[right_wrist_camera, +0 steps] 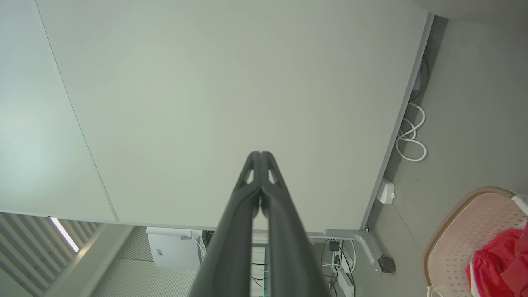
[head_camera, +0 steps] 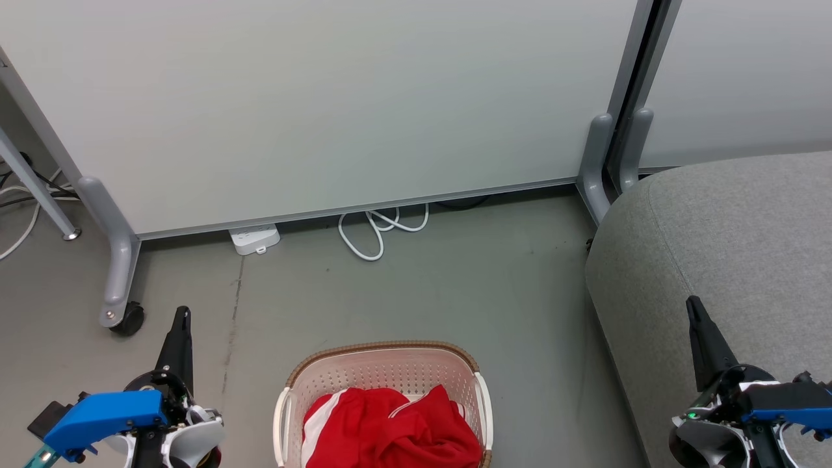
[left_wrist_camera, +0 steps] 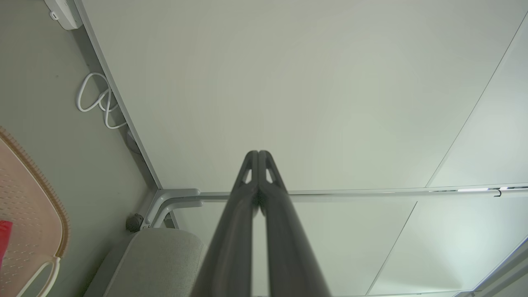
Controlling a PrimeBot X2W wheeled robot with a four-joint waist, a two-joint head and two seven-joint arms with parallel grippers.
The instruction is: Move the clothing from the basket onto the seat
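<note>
Pale partition panel [head_camera: 325, 97] on grey floor [head_camera: 422, 292]. Under its lower edge, white power strip [head_camera: 255, 238] and looped white cable [head_camera: 380, 231]. At its left foot, black caster [head_camera: 128, 320].

The left gripper [head_camera: 183, 320] was held at the lower left of the head view, its two long dark fingers pressed together and pointed up that view, with the blue left wrist casing [head_camera: 107, 413] seen behind it. The right gripper [head_camera: 693, 309] was held likewise at the lower right, fingers brought together ahead of the blue right wrist casing [head_camera: 790, 393]. In each wrist view the fingertips [left_wrist_camera: 251, 156] were seen touching at their ends.
</note>
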